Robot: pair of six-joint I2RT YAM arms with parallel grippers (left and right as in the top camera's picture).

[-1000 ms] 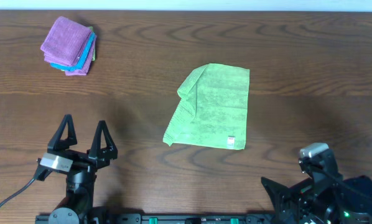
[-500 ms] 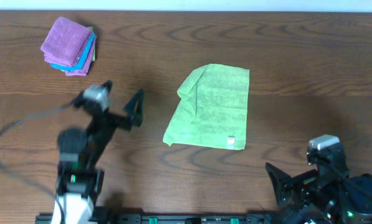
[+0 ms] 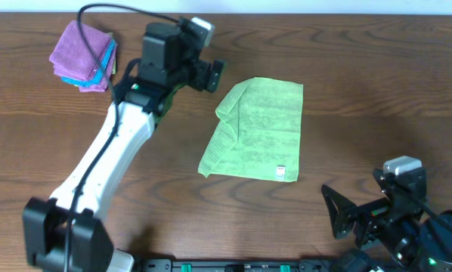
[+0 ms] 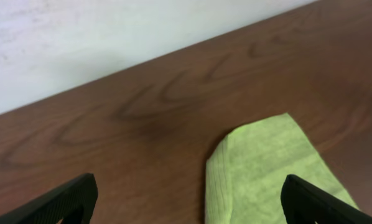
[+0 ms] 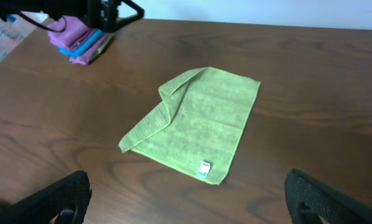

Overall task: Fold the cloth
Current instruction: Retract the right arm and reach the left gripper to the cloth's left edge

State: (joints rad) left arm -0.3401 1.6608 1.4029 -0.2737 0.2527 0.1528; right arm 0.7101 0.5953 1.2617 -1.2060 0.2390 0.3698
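The light green cloth [image 3: 260, 132] lies flat in the middle of the table, its left edge turned over in a loose fold and a small white tag [image 3: 281, 171] near its front edge. My left gripper [image 3: 208, 75] hovers open just off the cloth's far left corner. In the left wrist view the cloth's corner [image 4: 267, 168] sits between the wide-spread fingers [image 4: 61, 202], nearer the right one. My right gripper [image 3: 345, 219] stands open at the front right, short of the cloth [image 5: 195, 121], with nothing between its fingers [image 5: 55, 199].
A stack of folded purple and blue cloths [image 3: 82, 54] rests at the far left corner. The left arm [image 3: 113, 143] stretches diagonally across the left half of the table. The table's far edge runs close behind the left gripper.
The left arm has swung from the front left up to the far side, ending beside the cloth's far left corner. The right gripper has shifted only slightly. The cloth has not moved.
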